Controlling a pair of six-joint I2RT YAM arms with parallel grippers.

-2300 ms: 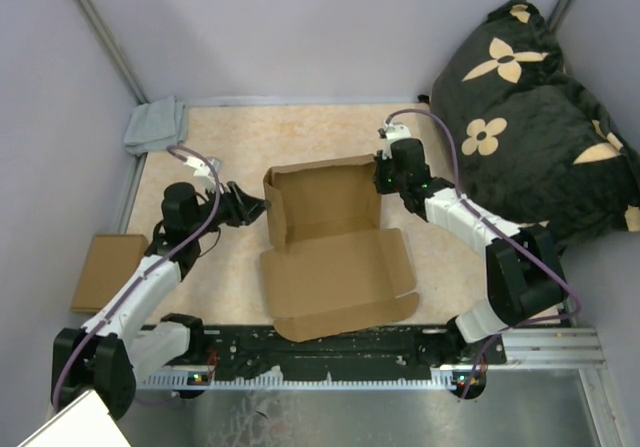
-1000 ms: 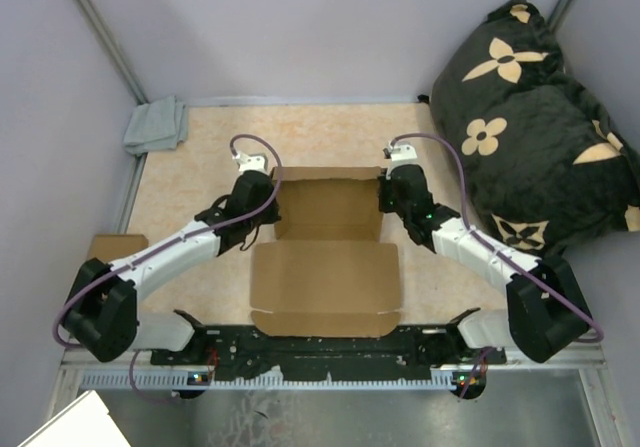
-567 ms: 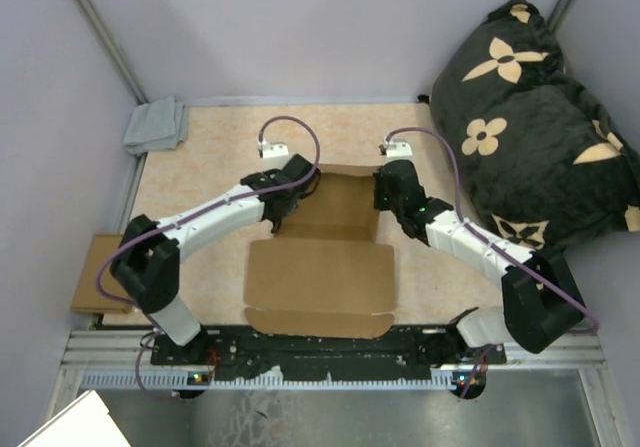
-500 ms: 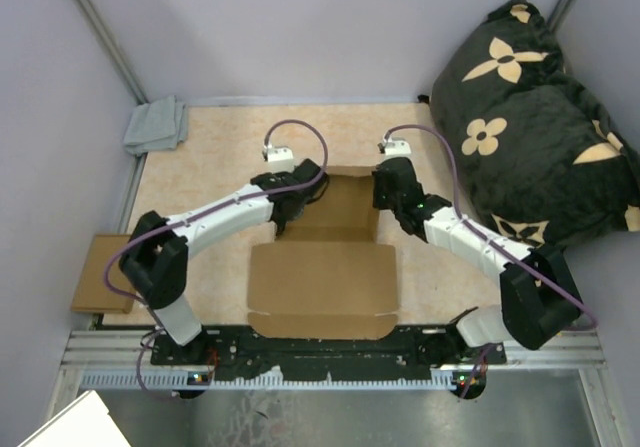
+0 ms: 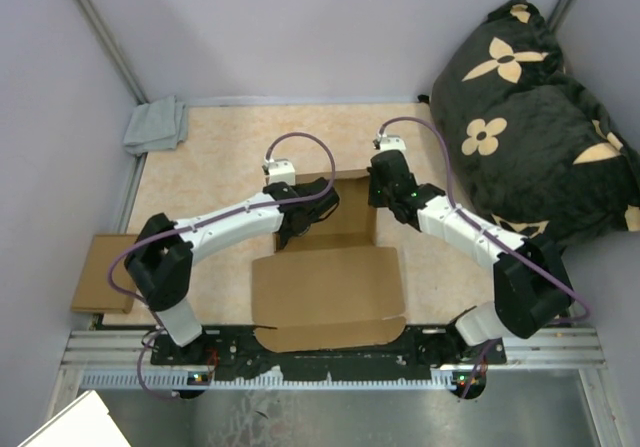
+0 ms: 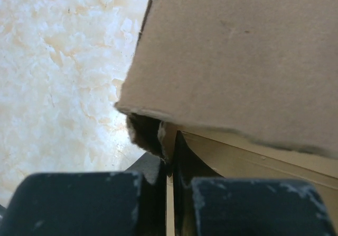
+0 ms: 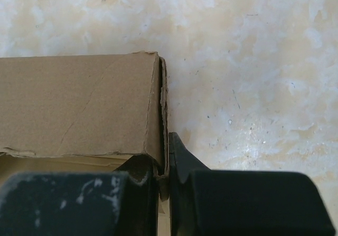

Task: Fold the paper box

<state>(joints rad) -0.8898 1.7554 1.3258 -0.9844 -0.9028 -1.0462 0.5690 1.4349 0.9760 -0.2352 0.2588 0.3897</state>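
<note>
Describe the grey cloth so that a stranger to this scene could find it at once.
Start at the beige tabletop and follow its left edge to the far corner. There lies the grey cloth, folded and soft; the paper box is brown, the cushion black with flowers.

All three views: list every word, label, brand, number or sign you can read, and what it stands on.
None can be read.
The plain brown corrugated cardboard box is unprinted in every view.
The black cushion carries only tan flower shapes, no letters.
The grey folded cloth shows no label.
</note>
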